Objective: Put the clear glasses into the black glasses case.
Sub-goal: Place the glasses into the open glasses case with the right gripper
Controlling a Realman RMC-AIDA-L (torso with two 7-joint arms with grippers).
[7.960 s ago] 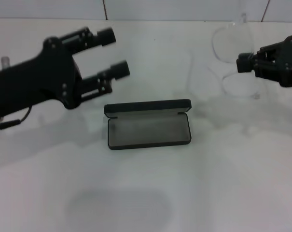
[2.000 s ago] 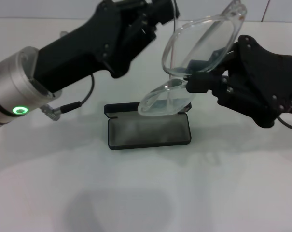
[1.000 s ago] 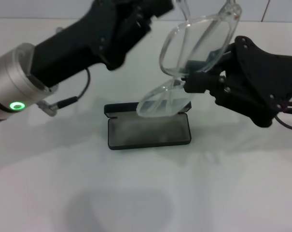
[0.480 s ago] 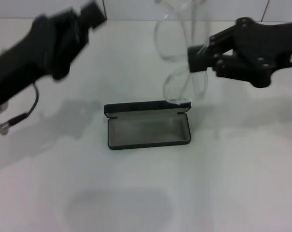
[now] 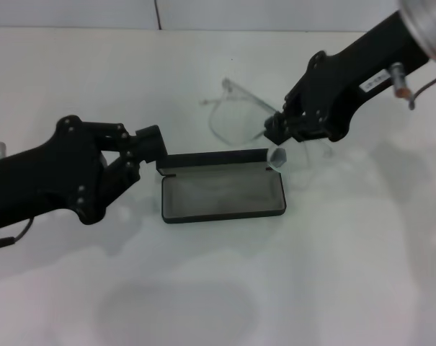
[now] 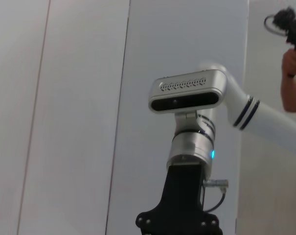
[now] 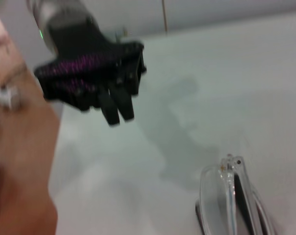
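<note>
Black glasses case (image 5: 223,196) open, clear glasses (image 5: 239,119) behind rim

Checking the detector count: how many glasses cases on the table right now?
1. The black glasses case lies open mid-table, between the left claw at its hinge-side corner and the right claw, which holds the clear glasses just behind it. No others visible.

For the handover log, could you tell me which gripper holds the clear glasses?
The right gripper holds the clear glasses, behind the open black glasses case; the left gripper is empty.
</note>
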